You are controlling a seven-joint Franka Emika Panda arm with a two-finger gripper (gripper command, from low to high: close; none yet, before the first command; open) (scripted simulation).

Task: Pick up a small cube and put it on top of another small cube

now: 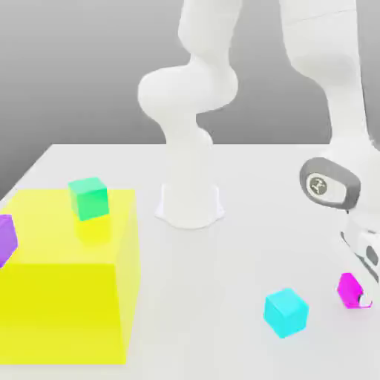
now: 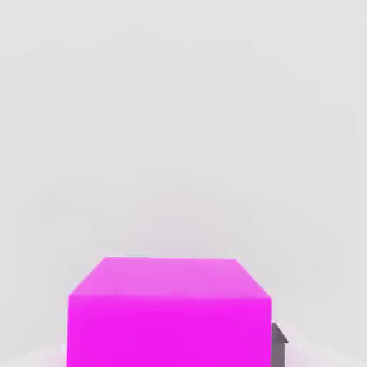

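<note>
On the white desk point(image 1: 245, 252), under a plain grey backdrop, the tool point(image 1: 359, 295) pinches the small magenta cube point(image 1: 347, 288), near a cyan cube point(image 1: 286, 312).

Arm reaches low at exterior view's right, end effector point(image 1: 361, 295) fingers closed round sth.

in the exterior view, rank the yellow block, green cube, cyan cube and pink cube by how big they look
1. yellow block, by far the largest
2. cyan cube and green cube, which look alike; the cyan one sits nearer the camera, so no ranking
3. pink cube, partly hidden by the gripper
</note>
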